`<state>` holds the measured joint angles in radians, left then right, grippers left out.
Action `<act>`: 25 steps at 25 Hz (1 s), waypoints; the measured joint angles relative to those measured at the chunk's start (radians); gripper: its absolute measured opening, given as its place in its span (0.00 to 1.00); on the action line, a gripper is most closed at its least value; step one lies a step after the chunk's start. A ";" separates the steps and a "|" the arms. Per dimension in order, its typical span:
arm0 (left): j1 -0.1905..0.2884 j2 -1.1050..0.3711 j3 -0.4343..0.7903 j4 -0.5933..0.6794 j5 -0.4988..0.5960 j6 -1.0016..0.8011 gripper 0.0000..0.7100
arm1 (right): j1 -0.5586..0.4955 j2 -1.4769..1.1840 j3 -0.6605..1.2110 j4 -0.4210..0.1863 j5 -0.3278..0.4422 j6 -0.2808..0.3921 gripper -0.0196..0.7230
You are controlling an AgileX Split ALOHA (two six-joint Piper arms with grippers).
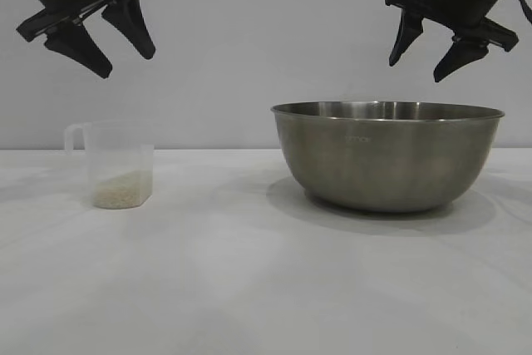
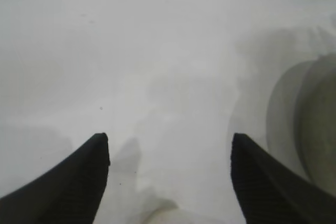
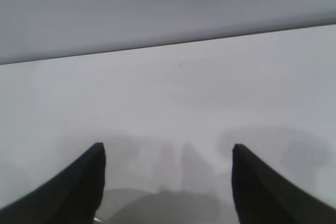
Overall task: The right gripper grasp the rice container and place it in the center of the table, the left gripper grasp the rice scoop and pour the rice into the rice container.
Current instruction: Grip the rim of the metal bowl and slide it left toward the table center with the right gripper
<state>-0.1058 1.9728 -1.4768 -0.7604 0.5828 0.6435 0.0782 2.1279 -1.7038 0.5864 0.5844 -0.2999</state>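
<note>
I see the rice container (image 1: 387, 155), a big round brushed-steel bowl with a thin rolled rim and a faint mark under it, sitting on the white bench (image 1: 249, 280) right of centre. Well apart to its left stands the rice scoop (image 1: 119, 164), a small translucent cup, upright, handle turned away from the bowl, with a shallow layer of off-white rice (image 1: 122, 191) at the bottom.

The left end effector (image 1: 129, 66) hangs above the scoop, fingers spread wide and empty. The right end effector (image 1: 416, 72) hangs above the bowl, also wide and holding nothing.

My left wrist view catches only a blurred edge of the bowl (image 2: 315, 124) beyond its end effector (image 2: 170, 142). The right wrist view shows the bench's far edge past the end effector (image 3: 168, 150), which the exterior view does too.
</note>
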 joint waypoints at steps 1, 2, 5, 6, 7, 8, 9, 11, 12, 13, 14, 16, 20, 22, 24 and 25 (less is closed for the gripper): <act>0.000 0.000 0.000 0.000 0.000 0.000 0.69 | 0.000 0.000 0.000 0.003 0.000 0.000 0.62; 0.000 0.000 0.000 0.000 0.000 0.000 0.69 | 0.000 0.000 0.000 0.007 0.000 0.000 0.62; 0.000 0.000 0.000 0.000 0.000 0.000 0.69 | 0.000 0.000 0.000 0.014 0.005 -0.002 0.62; 0.000 0.000 0.000 0.000 0.000 0.000 0.69 | 0.000 0.000 0.000 0.016 0.016 -0.007 0.62; 0.000 0.000 0.000 0.000 0.000 0.000 0.69 | -0.002 0.000 0.000 0.016 0.034 -0.013 0.62; 0.000 0.000 0.000 0.000 0.000 0.000 0.69 | -0.004 0.000 0.000 0.016 0.051 -0.023 0.62; 0.000 0.000 0.000 0.000 0.000 0.000 0.69 | -0.006 0.000 0.000 0.016 0.077 -0.029 0.62; 0.000 0.000 0.000 0.000 0.000 0.000 0.69 | -0.010 0.000 0.000 0.003 0.129 -0.031 0.62; 0.000 0.000 0.000 0.000 0.000 0.000 0.69 | -0.010 0.000 0.000 -0.009 0.148 -0.031 0.62; 0.000 0.000 0.000 0.000 0.000 0.000 0.69 | -0.010 -0.002 0.000 -0.029 0.167 -0.033 0.62; 0.000 0.000 0.000 0.000 0.000 0.000 0.69 | -0.011 -0.004 0.000 -0.050 0.183 -0.033 0.62; 0.000 0.000 0.000 0.000 0.000 0.000 0.69 | -0.011 -0.011 0.000 -0.083 0.221 -0.031 0.62; 0.000 0.000 0.000 0.000 0.000 0.000 0.69 | -0.011 -0.030 0.000 -0.132 0.320 -0.006 0.62; 0.000 0.000 0.000 0.000 0.000 0.000 0.69 | -0.011 -0.032 0.000 -0.172 0.375 0.026 0.62; 0.000 0.000 0.000 0.000 0.000 0.000 0.69 | -0.011 -0.032 0.000 -0.215 0.436 0.062 0.62; 0.000 0.000 0.000 0.000 0.000 0.000 0.69 | -0.011 -0.032 0.000 -0.233 0.466 0.075 0.62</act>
<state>-0.1058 1.9728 -1.4768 -0.7604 0.5828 0.6435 0.0675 2.0964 -1.7038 0.3538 1.0503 -0.2253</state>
